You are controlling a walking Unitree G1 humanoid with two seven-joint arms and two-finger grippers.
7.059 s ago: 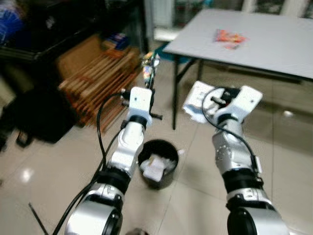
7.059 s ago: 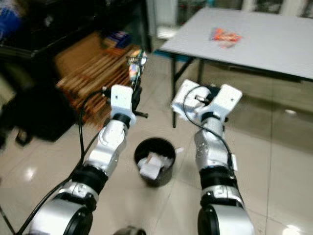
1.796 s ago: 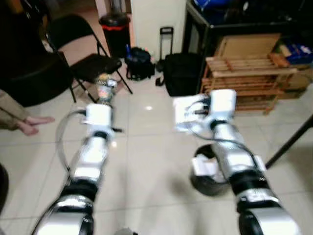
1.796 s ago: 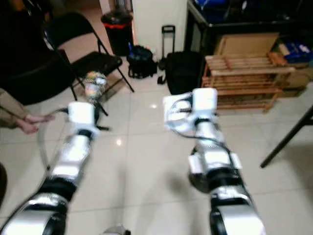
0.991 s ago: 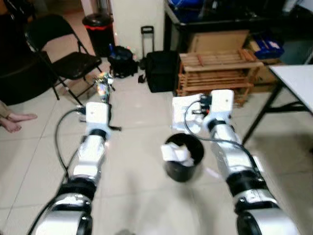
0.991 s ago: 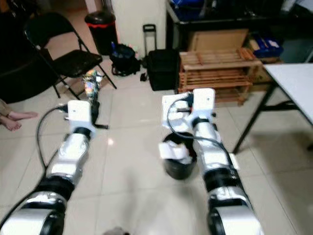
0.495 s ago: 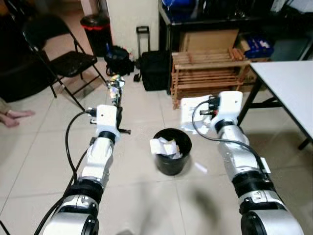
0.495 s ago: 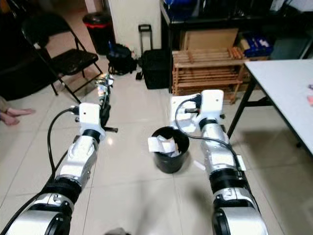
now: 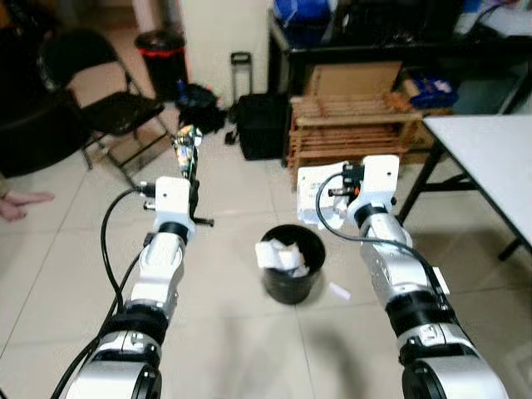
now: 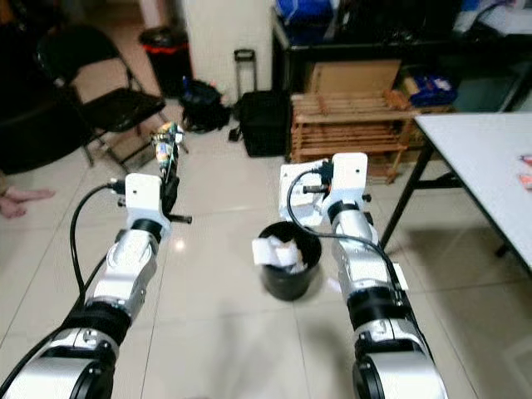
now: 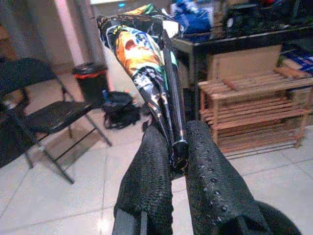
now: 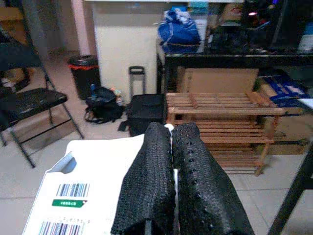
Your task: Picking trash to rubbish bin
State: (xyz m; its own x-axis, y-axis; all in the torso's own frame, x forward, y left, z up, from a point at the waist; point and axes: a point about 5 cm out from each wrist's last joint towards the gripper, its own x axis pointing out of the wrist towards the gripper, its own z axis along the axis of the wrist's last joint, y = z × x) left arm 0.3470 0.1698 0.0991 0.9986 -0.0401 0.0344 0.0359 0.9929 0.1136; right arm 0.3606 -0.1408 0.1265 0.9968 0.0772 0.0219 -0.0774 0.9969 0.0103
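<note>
A black rubbish bin (image 9: 290,264), already stuffed with crumpled white paper (image 9: 281,255), stands on the tiled floor (image 9: 224,332) between the robot's raised arms. The left gripper (image 11: 170,161) pinches a colourful foil wrapper (image 11: 142,58) upright, left of the bin; the right gripper (image 12: 171,147), fingers pressed on a white barcoded package (image 12: 83,196), holds it just beyond the bin's far rim, apparently for dropping. A wooden rack (image 9: 357,125) stands beyond.

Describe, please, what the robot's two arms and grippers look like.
Both arms are silver metal segments with black joint rings and white, boxy wrist housings. A black cable loops beside the left arm; another curls at the right arm. The left gripper and right gripper have long black fingers with dimpled, textured pads.
</note>
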